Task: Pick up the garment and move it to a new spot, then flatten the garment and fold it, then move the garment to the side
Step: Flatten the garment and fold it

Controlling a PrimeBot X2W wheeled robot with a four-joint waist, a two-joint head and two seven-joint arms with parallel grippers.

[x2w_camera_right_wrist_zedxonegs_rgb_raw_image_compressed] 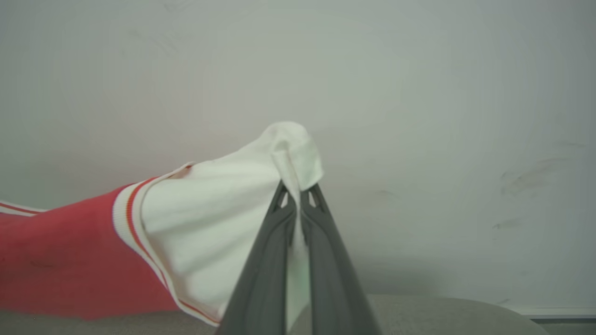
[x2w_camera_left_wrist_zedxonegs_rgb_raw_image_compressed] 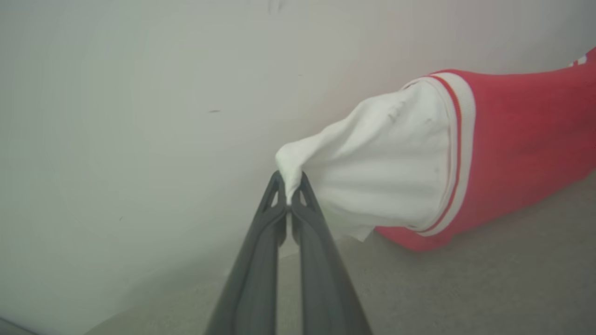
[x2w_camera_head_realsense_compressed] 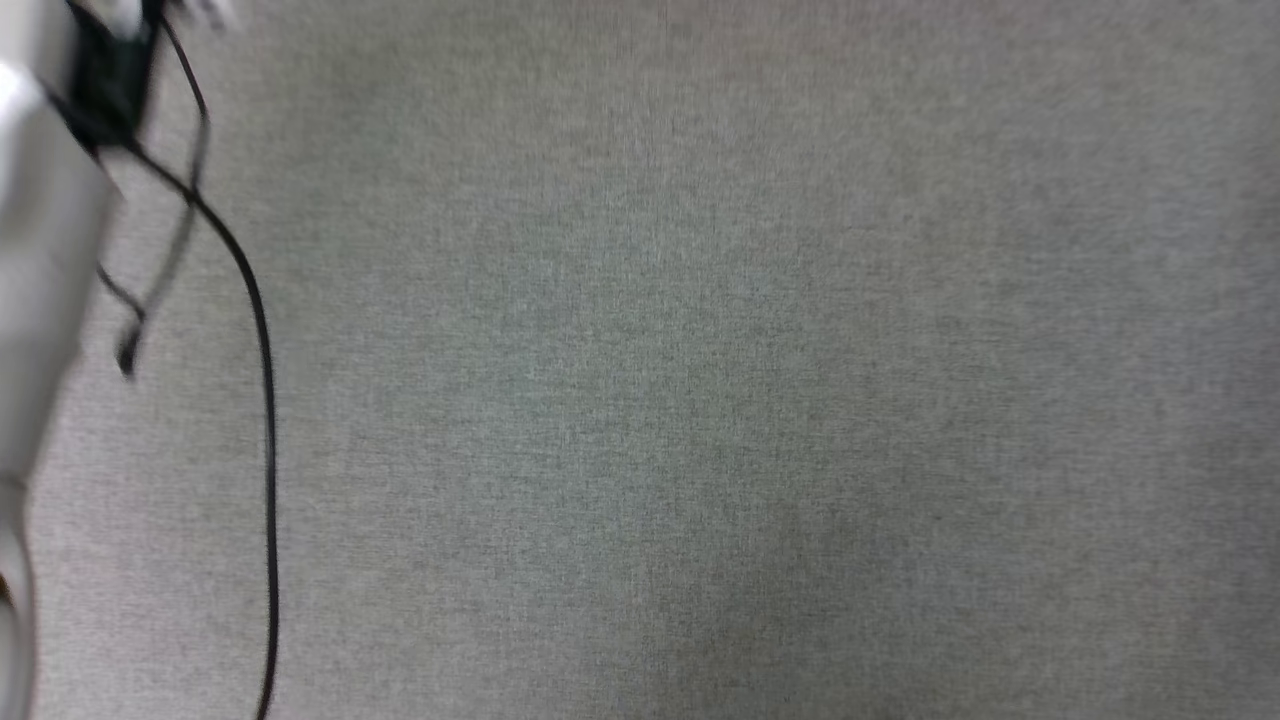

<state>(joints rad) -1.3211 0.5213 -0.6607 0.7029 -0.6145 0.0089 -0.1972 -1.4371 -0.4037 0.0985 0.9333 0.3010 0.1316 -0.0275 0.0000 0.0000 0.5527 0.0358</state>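
We counted one garment (x2w_camera_left_wrist_zedxonegs_rgb_raw_image_compressed: 512, 153), a red jersey with two white sleeves, and it hung stretched sleeve to sleeve between the two arms, with its red lower edge seeming to brush the grey cloth of the desk (x2w_camera_head_realsense_compressed: 700, 400). The left fingers (x2w_camera_left_wrist_zedxonegs_rgb_raw_image_compressed: 258, 260) were closed tight on the bunched tip of one white sleeve. From them the striped trim and red body ran off toward the right of the left wrist view. The right fingers (x2w_camera_right_wrist_zedxonegs_rgb_raw_image_compressed: 270, 260) were likewise pinched shut on the tip of the other sleeve, and the body ran off to the left of the right wrist view. The garment's long axis therefore lay along the line joining the two pairs of fingers, and neither arm was nearer, since each held its own end. We judged that the coming laying-down would depend on keeping that span taut and level above the desk. Behind the cloth stood one pale wall (x2w_camera_left_wrist_zedxonegs_rgb_raw_image_compressed: 139, 93). In the head view, one black cable (x2w_camera_head_realsense_compressed: 262, 330) trailed beside one pale forearm (x2w_camera_head_realsense_compressed: 40, 250) along the desk's left side.
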